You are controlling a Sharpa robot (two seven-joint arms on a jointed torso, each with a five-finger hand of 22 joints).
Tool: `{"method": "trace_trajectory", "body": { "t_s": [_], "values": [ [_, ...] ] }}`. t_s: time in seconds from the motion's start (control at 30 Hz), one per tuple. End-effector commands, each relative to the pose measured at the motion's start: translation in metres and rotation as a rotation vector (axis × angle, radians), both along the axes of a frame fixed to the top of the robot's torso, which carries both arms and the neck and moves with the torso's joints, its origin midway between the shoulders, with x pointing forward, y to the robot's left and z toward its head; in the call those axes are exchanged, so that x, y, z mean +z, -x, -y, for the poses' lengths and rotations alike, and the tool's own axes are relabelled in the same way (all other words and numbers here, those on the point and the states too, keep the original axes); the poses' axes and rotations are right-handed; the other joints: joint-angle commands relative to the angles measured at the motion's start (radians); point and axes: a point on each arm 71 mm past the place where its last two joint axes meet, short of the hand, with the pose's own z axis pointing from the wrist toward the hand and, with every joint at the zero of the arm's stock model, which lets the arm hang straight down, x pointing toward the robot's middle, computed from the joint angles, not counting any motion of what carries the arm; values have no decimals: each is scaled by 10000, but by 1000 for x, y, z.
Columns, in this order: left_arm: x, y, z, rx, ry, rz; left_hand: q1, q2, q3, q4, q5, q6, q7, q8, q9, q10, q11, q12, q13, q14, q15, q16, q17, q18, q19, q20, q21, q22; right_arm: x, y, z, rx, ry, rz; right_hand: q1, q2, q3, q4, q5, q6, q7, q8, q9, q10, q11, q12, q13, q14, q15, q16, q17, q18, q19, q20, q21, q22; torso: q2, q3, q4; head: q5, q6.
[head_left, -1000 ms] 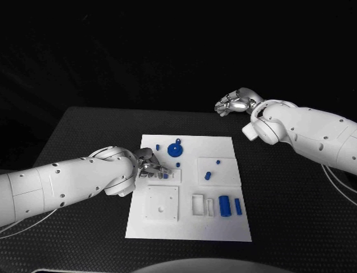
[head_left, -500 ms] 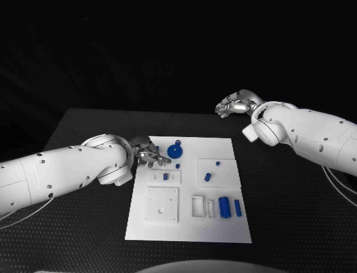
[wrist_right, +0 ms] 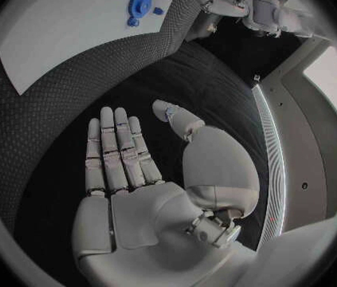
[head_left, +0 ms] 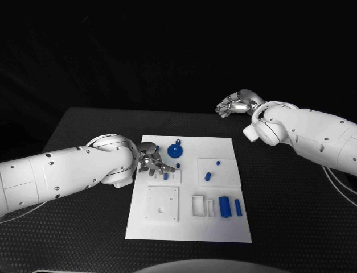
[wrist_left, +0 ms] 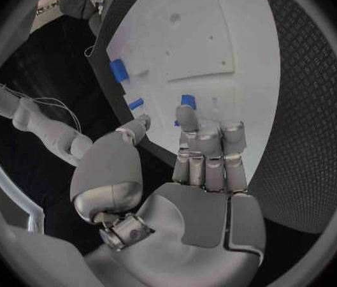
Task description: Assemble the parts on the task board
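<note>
From my remote seat I start at the left: my left robot hand (head_left: 151, 161) hovers over the left edge of the flat white rectangular task board (head_left: 187, 227), fingers bent and close together, thumb off to the side, holding nothing. In the left wrist view its fingertips (wrist_left: 187, 118) sit just above a small blue peg (wrist_left: 187, 99) standing in the board. Moving right, a round blue disc-shaped part with a knob (head_left: 174, 151) rests near the board's far edge, and a fat blue cylinder (head_left: 224, 206) with a slimmer blue bar (head_left: 238, 207) just beside it lies toward the near right corner. Further right, my right robot hand (head_left: 234, 104) is raised off the board over the black textured counter (head_left: 293, 199), palm flat and fingers straight and side by side, empty.

My worry is the left hand: the blue pieces are small and close together, so a slightly off descent could knock the peg or tip it instead of pinching it. A sideways push could also slide the light board on the counter
</note>
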Motion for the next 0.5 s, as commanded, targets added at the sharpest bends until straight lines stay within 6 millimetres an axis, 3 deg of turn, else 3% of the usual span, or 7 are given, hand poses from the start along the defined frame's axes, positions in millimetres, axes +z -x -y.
{"method": "trace_trajectory", "body": {
  "t_s": [0.03,0.27,0.5],
  "values": [
    [-5,3,0,-391,-923,-179,-105,-65,-29,282,-44,-135,44,-69,-13,-147,19,-83,8,-117,24,-66,27,53,-103,-1007,-70,-2,0,0,-2,100,-39,-17,-43,-39,-76,8,41,-84,13,38,-13,-53,43,-50,-10,-83,16,-44,-10,-102,-53,9,-66,11,4,2,1,14,-1],
    [-8,3,1,-393,-1020,-183,171,-78,-248,914,-40,-148,50,-45,70,-194,29,-87,91,-195,33,-18,117,67,-192,-1005,-32,68,0,0,-2,106,-40,-20,-44,-38,-78,10,44,-87,15,38,-14,-56,44,-50,-10,-87,18,-46,-11,-104,-56,9,-72,14,5,-5,-7,12,-3],
    [-11,1,5,-415,-996,-170,248,139,-203,1031,-38,-62,29,14,122,-163,7,-74,123,-179,16,9,146,73,-165,-1008,-6,79,-1,0,-3,124,-47,-24,-43,-35,-78,13,48,-88,16,39,-15,-57,45,-48,-9,-89,19,-47,-11,-105,-57,9,-77,17,8,-4,-14,15,-6]
  ]
}}
